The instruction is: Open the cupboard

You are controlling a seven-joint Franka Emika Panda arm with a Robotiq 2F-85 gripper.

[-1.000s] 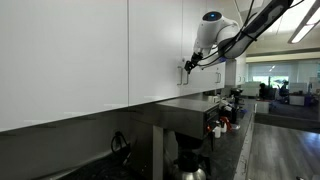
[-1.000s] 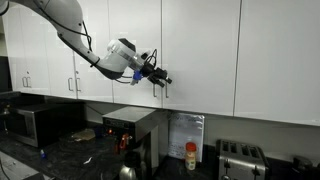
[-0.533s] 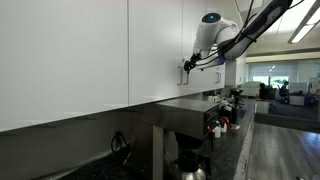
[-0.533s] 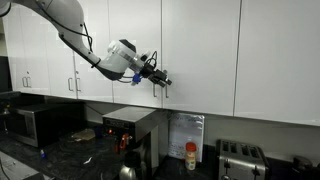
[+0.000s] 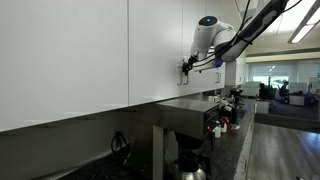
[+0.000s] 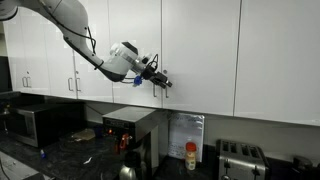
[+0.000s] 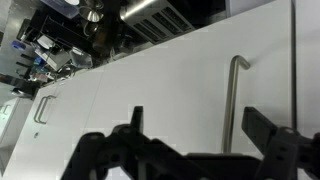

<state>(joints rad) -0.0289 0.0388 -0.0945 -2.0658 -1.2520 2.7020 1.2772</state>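
My hand [image 7: 193, 128] is released, jaws spread wide either side of the slim bar handle [image 7: 233, 100], gripping nothing. Behind it, the cupboard [image 7: 150, 95] is shut. Judgement: glossy front slippery, door light, bar rigid; grasp it mid-length.

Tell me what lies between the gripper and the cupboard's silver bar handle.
Only bare glossy white cupboard door, in the wrist view; the silver bar handle appears framed by the open gripper.
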